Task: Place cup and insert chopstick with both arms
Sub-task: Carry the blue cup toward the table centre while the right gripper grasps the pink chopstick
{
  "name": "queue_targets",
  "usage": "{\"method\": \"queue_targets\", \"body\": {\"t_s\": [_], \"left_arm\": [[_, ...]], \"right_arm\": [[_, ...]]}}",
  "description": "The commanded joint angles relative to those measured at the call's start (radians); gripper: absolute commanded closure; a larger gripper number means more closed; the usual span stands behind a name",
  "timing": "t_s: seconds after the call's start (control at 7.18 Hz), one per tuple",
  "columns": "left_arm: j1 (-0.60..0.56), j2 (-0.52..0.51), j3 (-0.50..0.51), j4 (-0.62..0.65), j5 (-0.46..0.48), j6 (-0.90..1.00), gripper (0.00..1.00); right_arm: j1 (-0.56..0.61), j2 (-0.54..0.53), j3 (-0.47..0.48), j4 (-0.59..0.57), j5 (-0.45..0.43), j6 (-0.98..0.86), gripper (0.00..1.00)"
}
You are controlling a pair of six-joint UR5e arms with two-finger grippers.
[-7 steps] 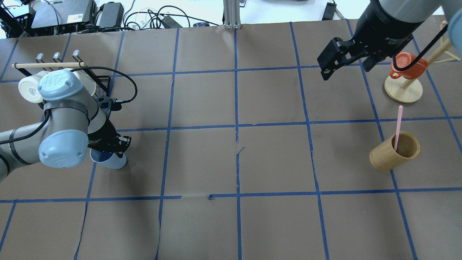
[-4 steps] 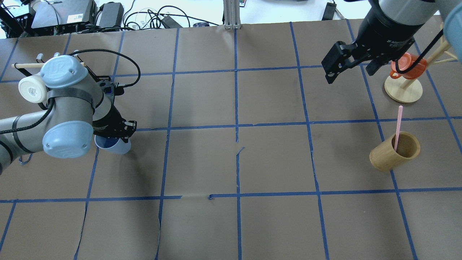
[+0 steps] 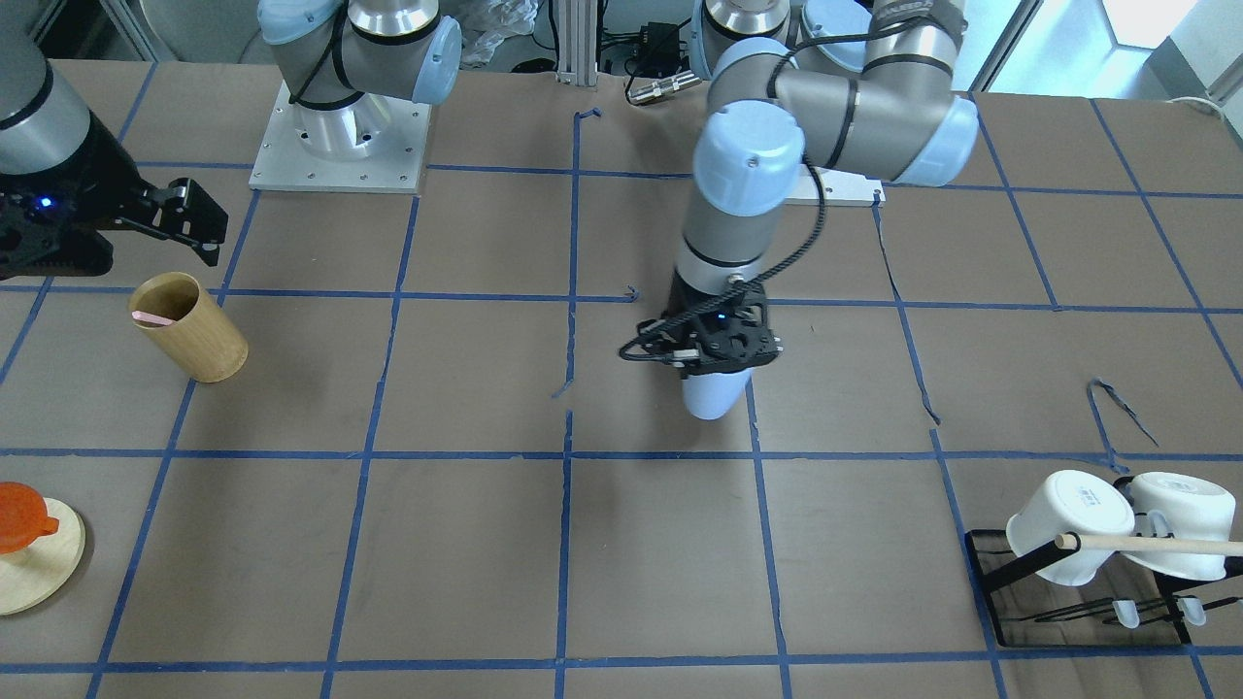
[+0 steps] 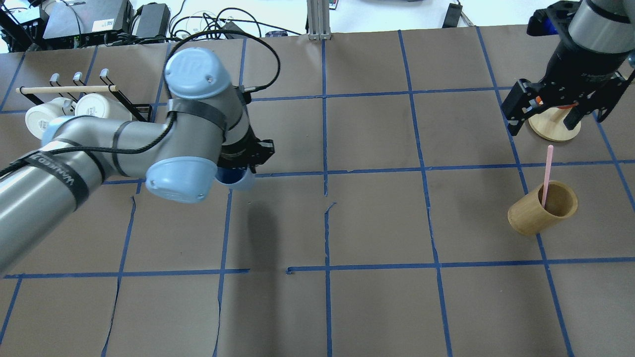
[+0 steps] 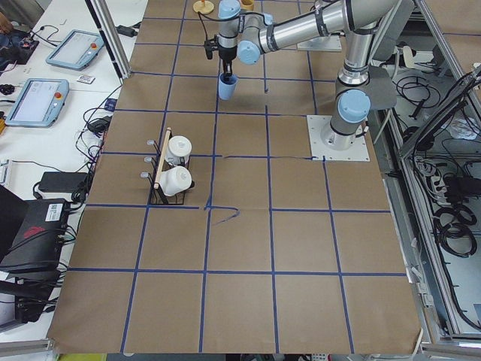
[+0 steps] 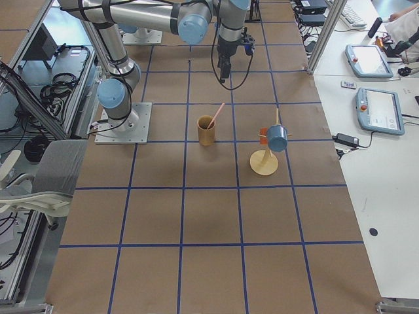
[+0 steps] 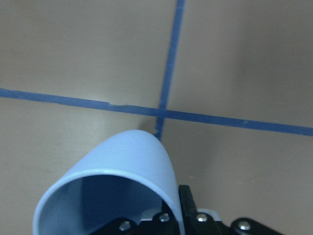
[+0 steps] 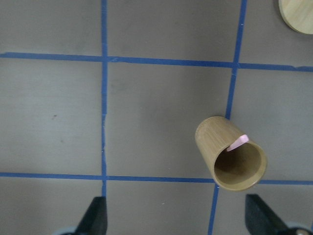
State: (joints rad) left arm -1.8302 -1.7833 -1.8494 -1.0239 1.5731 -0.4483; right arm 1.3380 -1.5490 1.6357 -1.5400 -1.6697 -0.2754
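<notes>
Left gripper (image 3: 723, 340) is clenched on the rim of the light-blue cup (image 3: 712, 396), pointing down. The cup hangs mouth up above the counter (image 3: 466, 544), its shadow falling apart from it on the paper. The left wrist view shows the cup (image 7: 122, 181) over a crossing of blue tape lines. Right gripper (image 8: 177, 220) is released, jaws wide apart, hovering near the wooden stand base (image 4: 553, 126) at the robot's right.

The pink chopstick (image 4: 547, 173) leans inside the tan wooden cylinder (image 4: 533, 215), top end sticking out past the rim, well apart from the cup.

Counter is covered in brown paper with a grid of blue tape (image 4: 325, 139). The paper shows short tears and lifted tape near the middle (image 4: 330, 206).

A black rack (image 3: 1068, 602) holds two white mugs (image 3: 1068, 524) and a long wooden rod (image 3: 1156, 545) at the robot's left. An orange mug (image 3: 19, 517) sits on the wooden stand.

Cables and black power boxes (image 4: 89, 20) lie past the far edge. Side views show tablets (image 5: 34, 101) on a white bench and a grey chair (image 6: 46, 183) beside the arm bases.
</notes>
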Motion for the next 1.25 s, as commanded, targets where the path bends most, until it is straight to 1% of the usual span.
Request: {"method": "queue_targets", "body": {"t_s": [0.0, 0.14, 0.42, 0.56, 0.7, 0.84, 0.98, 1.11], "left_arm": [[-0.186, -0.086, 0.073, -0.024, -0.033, -0.092, 1.0], [-0.211, -0.115, 0.076, -0.018, -0.041, -0.09, 1.0], [-0.244, -0.139, 0.081, -0.01, -0.032, -0.08, 1.0], [-0.244, -0.16, 0.123, -0.007, -0.019, 0.012, 1.0], [-0.244, -0.206, 0.198, -0.016, 0.004, 0.082, 1.0], [-0.244, -0.259, 0.249, -0.016, 0.004, 0.089, 1.0], [-0.244, -0.29, 0.265, -0.015, 0.007, 0.089, 1.0], [-0.244, -0.306, 0.269, -0.015, 0.039, 0.091, 1.0]], "right_arm": [[-0.026, 0.036, 0.071, -0.1, -0.025, -0.112, 0.07], [-0.063, 0.038, 0.125, -0.186, -0.024, -0.225, 0.06], [-0.095, 0.04, 0.193, -0.294, -0.022, -0.322, 0.06], [-0.105, 0.04, 0.211, -0.299, 0.001, -0.334, 0.07], [-0.109, 0.04, 0.213, -0.301, 0.004, -0.367, 0.07], [-0.112, 0.047, 0.213, -0.31, 0.005, -0.392, 0.07], [-0.117, 0.055, 0.214, -0.331, 0.008, -0.45, 0.07], [-0.137, 0.055, 0.222, -0.331, 0.087, -0.552, 0.04]]}}
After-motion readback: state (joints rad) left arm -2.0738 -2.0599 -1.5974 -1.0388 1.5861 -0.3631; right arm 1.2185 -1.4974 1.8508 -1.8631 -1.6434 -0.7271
